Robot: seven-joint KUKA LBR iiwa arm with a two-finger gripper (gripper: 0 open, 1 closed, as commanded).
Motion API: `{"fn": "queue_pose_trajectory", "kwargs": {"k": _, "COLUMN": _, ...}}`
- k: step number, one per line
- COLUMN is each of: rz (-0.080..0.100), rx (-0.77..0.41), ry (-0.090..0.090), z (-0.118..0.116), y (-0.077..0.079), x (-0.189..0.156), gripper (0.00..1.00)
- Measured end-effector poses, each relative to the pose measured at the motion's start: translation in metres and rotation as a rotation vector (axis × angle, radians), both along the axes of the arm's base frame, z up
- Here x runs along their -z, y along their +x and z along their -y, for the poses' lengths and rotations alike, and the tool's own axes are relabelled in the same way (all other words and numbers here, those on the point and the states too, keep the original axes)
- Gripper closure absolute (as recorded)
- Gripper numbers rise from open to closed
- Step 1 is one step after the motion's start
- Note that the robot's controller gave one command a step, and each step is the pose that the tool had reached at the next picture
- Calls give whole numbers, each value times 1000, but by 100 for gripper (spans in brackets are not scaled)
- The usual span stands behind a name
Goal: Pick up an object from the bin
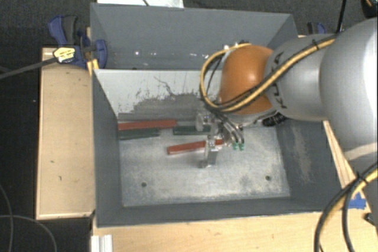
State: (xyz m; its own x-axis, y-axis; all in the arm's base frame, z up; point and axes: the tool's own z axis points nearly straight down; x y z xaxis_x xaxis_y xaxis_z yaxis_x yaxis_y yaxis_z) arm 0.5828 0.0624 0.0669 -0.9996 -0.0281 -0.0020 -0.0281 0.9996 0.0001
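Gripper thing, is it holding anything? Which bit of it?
Cannot be told. The gripper sits at the right end of the short red bar, but a grip is not clear.

You lose the right end of the short red flat bar (pixel 184 149) under the gripper (pixel 208 157), so you cannot tell whether it is gripped or merely lies beneath. A dark green strip (pixel 188 127) just behind it runs in behind the gripper, its right end hidden. The round orange wrist cover (pixel 245 82) and the looped cables (pixel 204 77) block your view of the right rear floor and wall of the grey metal bin (pixel 177 38). A tiny green speck (pixel 238 146) beside the gripper is too small for you to identify. The silver arm (pixel 336 74) is cut off at the right edge.
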Motion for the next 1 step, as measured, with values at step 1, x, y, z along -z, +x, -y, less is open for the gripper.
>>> {"fn": "queue_pose_trajectory", "kwargs": {"k": 1, "rz": 4, "rx": -286, "ry": 3, "z": -99, "y": -15, "x": -4, "gripper": 0}}
